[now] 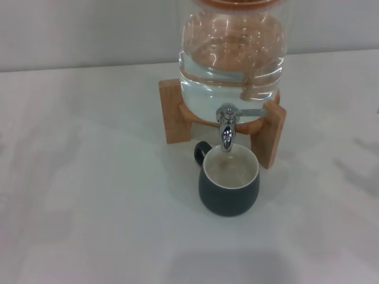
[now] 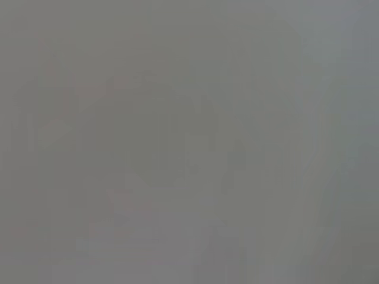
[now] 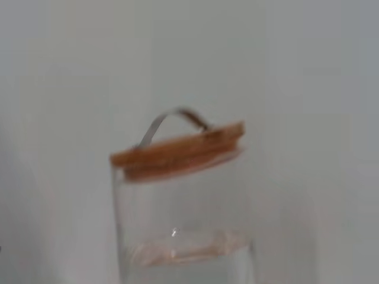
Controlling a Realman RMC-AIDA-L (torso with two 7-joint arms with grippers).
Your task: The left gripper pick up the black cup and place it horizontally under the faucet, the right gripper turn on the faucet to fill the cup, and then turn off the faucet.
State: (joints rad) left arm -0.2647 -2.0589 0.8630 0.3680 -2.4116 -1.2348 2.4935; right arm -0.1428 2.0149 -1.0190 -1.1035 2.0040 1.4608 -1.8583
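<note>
The black cup (image 1: 229,180) stands upright on the white table, right under the chrome faucet (image 1: 227,127). Its cream inside faces up and its loop handle points back-left. The faucet's thin lever sticks out to the right. The faucet is fitted to a large clear glass jar (image 1: 232,56) holding water, on a wooden stand (image 1: 175,112). The right wrist view shows the jar's upper part (image 3: 177,231) with its wooden lid (image 3: 177,152) and metal handle. Neither gripper shows in any view. The left wrist view is a blank grey blur.
The white table (image 1: 83,195) spreads around the jar stand, with a pale wall behind it.
</note>
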